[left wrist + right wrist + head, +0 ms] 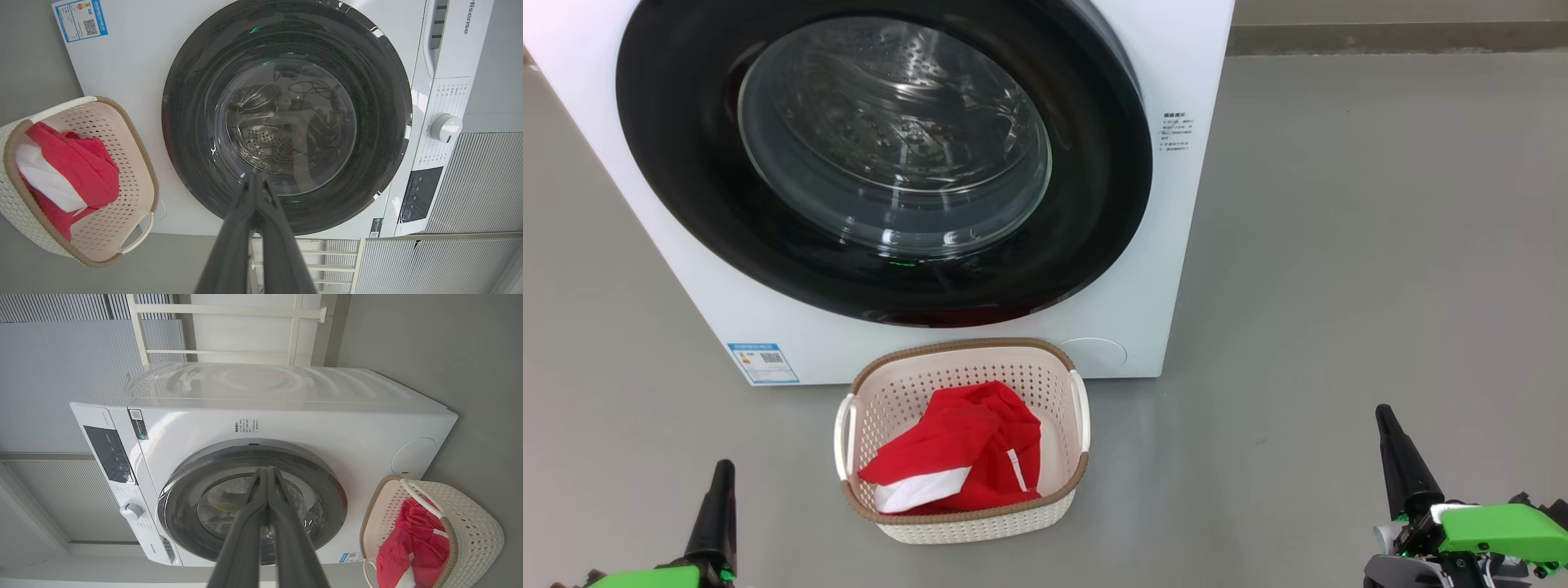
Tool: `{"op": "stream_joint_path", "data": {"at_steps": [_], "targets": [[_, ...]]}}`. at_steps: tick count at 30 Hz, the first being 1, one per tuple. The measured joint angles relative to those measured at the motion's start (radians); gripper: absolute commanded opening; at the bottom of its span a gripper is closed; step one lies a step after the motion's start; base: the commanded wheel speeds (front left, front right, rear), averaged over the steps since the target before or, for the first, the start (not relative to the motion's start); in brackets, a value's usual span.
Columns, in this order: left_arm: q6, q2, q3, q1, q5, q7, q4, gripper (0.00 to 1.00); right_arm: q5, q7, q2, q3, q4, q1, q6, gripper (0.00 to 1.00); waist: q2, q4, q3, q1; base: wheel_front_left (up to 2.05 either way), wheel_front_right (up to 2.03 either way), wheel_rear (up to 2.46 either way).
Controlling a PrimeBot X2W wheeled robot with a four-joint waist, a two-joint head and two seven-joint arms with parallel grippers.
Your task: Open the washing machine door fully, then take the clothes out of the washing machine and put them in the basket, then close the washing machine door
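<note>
Glossy black round washing machine door [894, 139] looks shut flush on the big white washing machine [1168, 269] at top, red-and-white fabric clothes [968, 449] lie in the cream perforated plastic basket [964, 346] lower centre, left gripper [722, 472] and right gripper [1383, 418] are clenched empty at the bottom corners; probably just check the door clicked home.

Count: one washing machine [1192, 245], far side of the floor; one washing machine door [1094, 204], round and black, with one glass window [890, 139]; one basket [964, 345] just near of the machine; two side handles [843, 437] on it, one left, one right; clothes [968, 445], one red-and-white heap, number of garments not countable; one blue label sticker [763, 363], lower left of machine; one round cover [1094, 353], lower right; one control knob [446, 128]; one dark control panel [421, 192]; two grippers, left gripper [723, 469] and right gripper [1382, 412]
</note>
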Motion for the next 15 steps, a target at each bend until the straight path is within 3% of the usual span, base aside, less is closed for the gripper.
{"op": "stream_joint_path", "data": {"at_steps": [15], "targets": [[0.000, 0.000, 0.001, 0.000, 0.000, 0.000, 0.000, 0.00, 0.000, 0.000, 0.001, 0.000, 0.000, 0.000, 0.000, 0.00, 0.0000, 0.000, 0.000, 0.0000, 0.00, 0.00, 0.00]]}}
